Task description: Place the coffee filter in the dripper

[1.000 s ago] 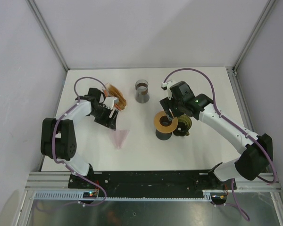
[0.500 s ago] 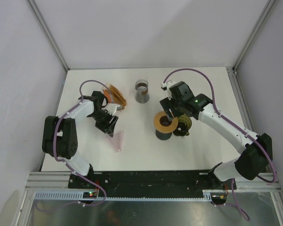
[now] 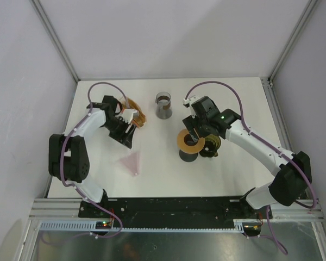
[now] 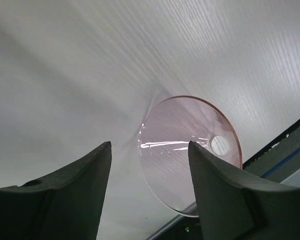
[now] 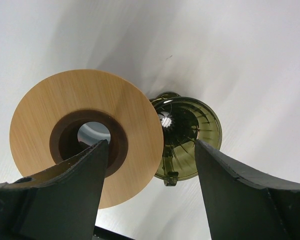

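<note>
The coffee filter [image 3: 131, 162], a pink see-through cone with a small hole at its tip, lies on its side on the white table. In the left wrist view the filter [image 4: 190, 150] sits just beyond the fingertips, nothing gripping it. My left gripper [image 3: 126, 140] hangs open above and behind it; its jaws [image 4: 149, 146] hold nothing. The dripper [image 3: 212, 145], olive-green and ribbed inside [image 5: 190, 137], rests beside a wooden ring stand [image 3: 189, 141]. My right gripper [image 3: 195, 133] hovers open over the stand [image 5: 85, 135] and dripper, empty [image 5: 151, 142].
A glass beaker [image 3: 163, 105] stands at the back centre. An orange-brown holder [image 3: 135, 111] sits just behind the left gripper. The table's near edge and black base rail [image 3: 168, 205] lie close below the filter.
The left gripper dipped toward the filter, then drew back up and away. The filter shifted slightly left and turned on the table. The right arm barely moved.
</note>
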You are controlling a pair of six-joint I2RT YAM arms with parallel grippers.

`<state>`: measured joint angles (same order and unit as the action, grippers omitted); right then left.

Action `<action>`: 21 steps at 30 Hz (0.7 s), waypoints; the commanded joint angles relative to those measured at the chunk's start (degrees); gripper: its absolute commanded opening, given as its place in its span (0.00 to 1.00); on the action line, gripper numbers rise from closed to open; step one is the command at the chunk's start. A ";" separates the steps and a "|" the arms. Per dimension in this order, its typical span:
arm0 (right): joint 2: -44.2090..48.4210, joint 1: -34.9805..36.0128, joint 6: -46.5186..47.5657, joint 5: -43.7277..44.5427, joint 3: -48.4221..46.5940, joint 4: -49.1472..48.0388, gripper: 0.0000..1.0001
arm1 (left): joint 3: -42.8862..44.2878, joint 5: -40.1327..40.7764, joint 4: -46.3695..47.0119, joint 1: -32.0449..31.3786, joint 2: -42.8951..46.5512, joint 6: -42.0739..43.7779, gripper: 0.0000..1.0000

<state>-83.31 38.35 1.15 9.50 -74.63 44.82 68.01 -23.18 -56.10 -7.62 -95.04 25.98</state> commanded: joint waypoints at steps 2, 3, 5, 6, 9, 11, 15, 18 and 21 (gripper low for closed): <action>-0.61 0.92 0.65 1.91 -2.36 0.53 0.74 | 6.53 -4.94 0.58 2.29 4.70 -0.17 0.71; -0.67 0.97 0.63 2.09 -2.36 0.62 0.74 | 6.92 -6.26 0.52 2.32 5.97 0.20 0.72; -0.79 1.01 0.55 2.34 -2.36 0.71 0.74 | 6.75 -10.48 0.23 2.03 8.59 1.33 0.78; -0.75 1.02 0.54 2.44 -2.36 0.67 0.74 | 6.20 -11.54 0.04 1.31 9.72 1.92 0.80; -0.60 1.03 0.57 2.53 -2.41 0.31 0.74 | 3.68 -10.24 -0.62 -1.99 12.94 3.42 0.84; -0.62 1.03 0.67 2.52 -2.42 0.04 0.74 | 1.84 -8.64 -1.37 -4.04 13.87 3.98 0.85; -0.63 1.07 0.65 2.35 -2.37 -0.08 0.74 | -0.66 -6.51 -2.35 -5.06 14.36 4.78 0.88; -0.63 1.10 0.55 2.31 -2.36 0.04 0.74 | -1.64 -6.17 -2.42 -5.27 14.05 5.36 0.88; -0.70 1.22 0.40 2.31 -2.36 0.09 0.74 | -2.06 -7.56 -2.39 -5.60 13.04 5.98 0.89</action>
<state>-83.94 39.16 1.17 11.05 -74.63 45.50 66.17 -29.67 -57.98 -12.86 -81.60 29.76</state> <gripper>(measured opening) 0.742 0.883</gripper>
